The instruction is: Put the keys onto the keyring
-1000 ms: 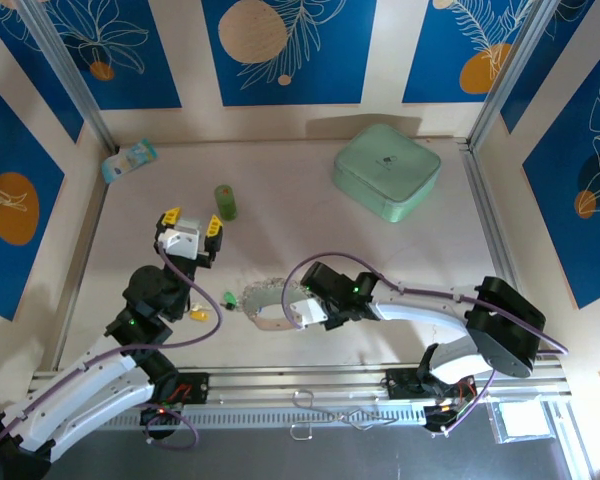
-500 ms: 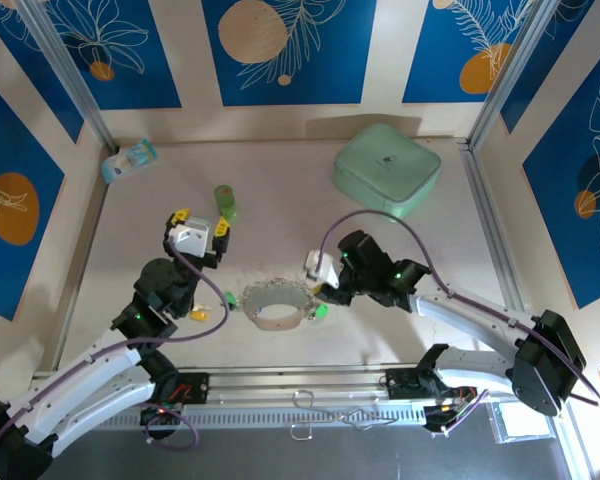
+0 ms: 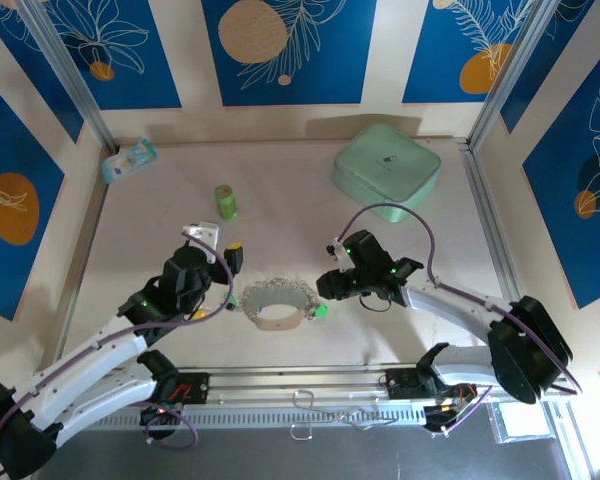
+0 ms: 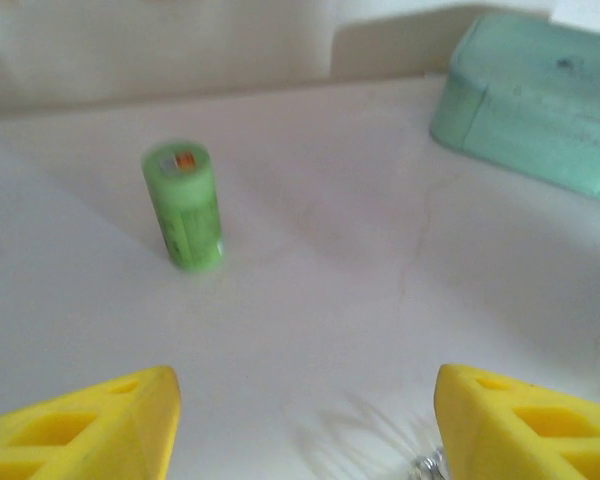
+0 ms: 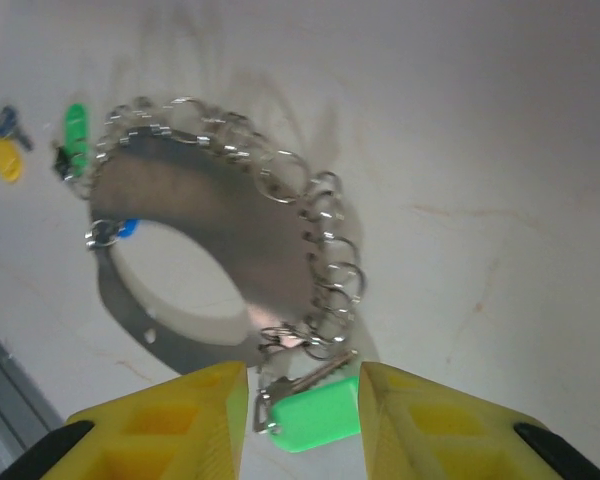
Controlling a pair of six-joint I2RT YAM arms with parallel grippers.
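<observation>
The keyring (image 5: 230,262) is a flat metal loop edged with small wire rings, and it lies on the table near the front middle (image 3: 277,318). A green-headed key (image 5: 320,415) lies just beside it (image 3: 321,311). My right gripper (image 5: 302,420) is open and hovers above and short of this key, with a gap showing at the left finger. More keys lie past the loop's far side: a green one (image 5: 75,135), a yellow one (image 5: 4,158) and a blue one (image 5: 5,120). My left gripper (image 4: 305,425) is open and holds nothing. It hovers left of the loop (image 3: 223,250).
A green cylindrical bottle (image 3: 225,201) stands upright behind the left gripper (image 4: 183,205). A mint-green box (image 3: 385,170) sits at the back right (image 4: 530,110). A small packet (image 3: 128,160) lies in the back left corner. Metal rails run along the table's sides and front.
My right gripper drew back from the keyring, leaving the green key on the table, and rose a little. My left gripper swung right and nearer, toward the keyring.
</observation>
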